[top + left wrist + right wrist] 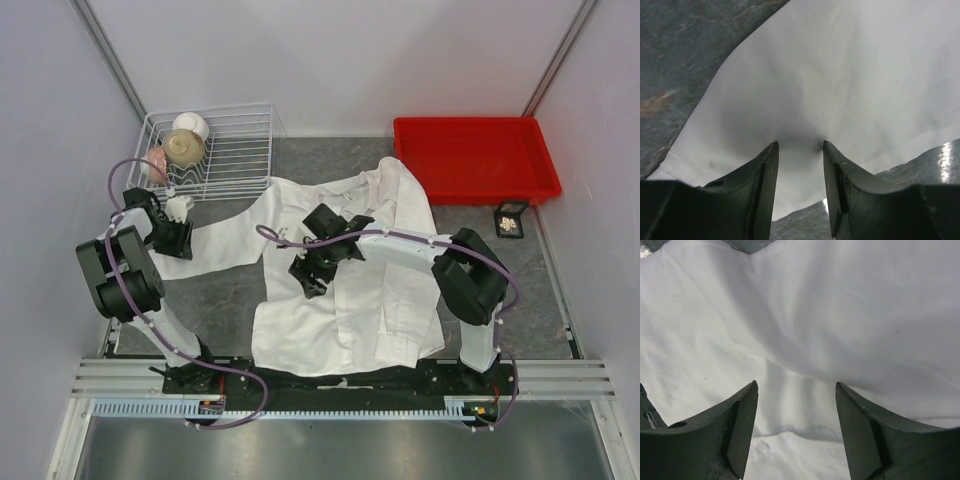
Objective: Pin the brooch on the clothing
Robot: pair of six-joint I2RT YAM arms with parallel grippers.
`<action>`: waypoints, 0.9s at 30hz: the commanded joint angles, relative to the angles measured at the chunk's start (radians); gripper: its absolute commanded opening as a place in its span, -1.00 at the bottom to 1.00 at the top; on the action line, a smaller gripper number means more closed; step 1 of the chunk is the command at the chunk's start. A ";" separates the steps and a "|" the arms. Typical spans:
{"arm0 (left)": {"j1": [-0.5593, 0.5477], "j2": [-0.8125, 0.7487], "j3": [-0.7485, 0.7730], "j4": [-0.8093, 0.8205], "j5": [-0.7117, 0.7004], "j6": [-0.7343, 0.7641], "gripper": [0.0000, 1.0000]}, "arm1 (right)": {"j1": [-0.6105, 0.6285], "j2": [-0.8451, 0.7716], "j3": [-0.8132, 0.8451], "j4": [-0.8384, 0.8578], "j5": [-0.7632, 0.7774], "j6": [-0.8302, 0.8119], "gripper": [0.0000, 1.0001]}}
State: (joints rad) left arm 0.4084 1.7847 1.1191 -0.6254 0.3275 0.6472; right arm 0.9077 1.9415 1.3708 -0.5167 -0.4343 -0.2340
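The table is the widest surface, a matte grey slab mottled like slate with rusty flecks. Over its middle lies the clothing, a white collared shirt of thin, soft fabric. It is rumpled into shallow folds, and one long sleeve stretches flat toward the left arm.

Behind the shirt on the right sits a red tray, a smooth, glossy plastic rectangle with low walls. The shirt's top edge lies just beside its near left corner. At the back left stands a white wire rack, an open grid of thin rods. It holds a rounded tan bowl, a white one and a pinkish one.

The left gripper is down over the sleeve near its edge. Its dark, tapered fingers stand partly apart, with nothing clamped between them. The cloth beneath dimples and creases toward the tips, so they look to be at or on the fabric.

The right gripper hangs over the shirt's left half with its jaws spread wide and nothing in them. A soft ridge of white cloth runs across just beyond its blunt black fingers.

Right of the shirt and in front of the tray, well apart from both grippers, is a small open black box. The brooch lies inside it, a tiny pale-gold speck too small to show its shape.
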 commanded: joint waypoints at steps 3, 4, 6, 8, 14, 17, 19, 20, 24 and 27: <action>0.105 -0.024 -0.051 0.046 -0.133 -0.009 -0.15 | -0.079 -0.122 -0.036 -0.009 -0.004 0.015 0.44; 0.142 -0.025 -0.051 0.044 -0.137 -0.001 -0.17 | -0.098 -0.125 -0.039 -0.017 -0.001 0.015 0.44; 0.173 -0.033 -0.056 0.039 -0.156 0.028 -0.21 | -0.112 -0.133 -0.045 -0.028 0.018 0.012 0.47; 0.201 -0.050 -0.068 0.039 -0.168 0.049 -0.21 | -0.138 -0.153 -0.065 -0.040 0.029 0.007 0.49; 0.227 -0.070 -0.056 0.039 -0.186 0.063 -0.24 | -0.225 -0.242 -0.125 -0.097 0.051 -0.021 0.50; 0.231 -0.073 -0.045 0.038 -0.176 0.058 -0.23 | -0.266 -0.300 -0.162 -0.121 0.062 -0.036 0.53; 0.230 -0.087 -0.039 0.030 -0.118 0.046 -0.18 | -0.299 -0.334 -0.174 -0.140 0.074 -0.048 0.54; 0.228 -0.105 -0.039 0.023 -0.098 0.045 -0.11 | -0.311 -0.343 -0.180 -0.146 0.075 -0.053 0.56; 0.204 -0.175 -0.045 0.004 -0.015 0.039 0.01 | -0.377 -0.383 -0.190 -0.170 0.088 -0.070 0.59; 0.162 -0.255 -0.065 0.007 0.018 0.043 0.09 | -0.432 -0.394 -0.182 -0.174 0.101 -0.076 0.59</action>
State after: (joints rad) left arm 0.6136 1.6691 1.0576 -0.6132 0.2489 0.6701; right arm 0.5293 1.5841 1.1908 -0.6735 -0.3584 -0.2852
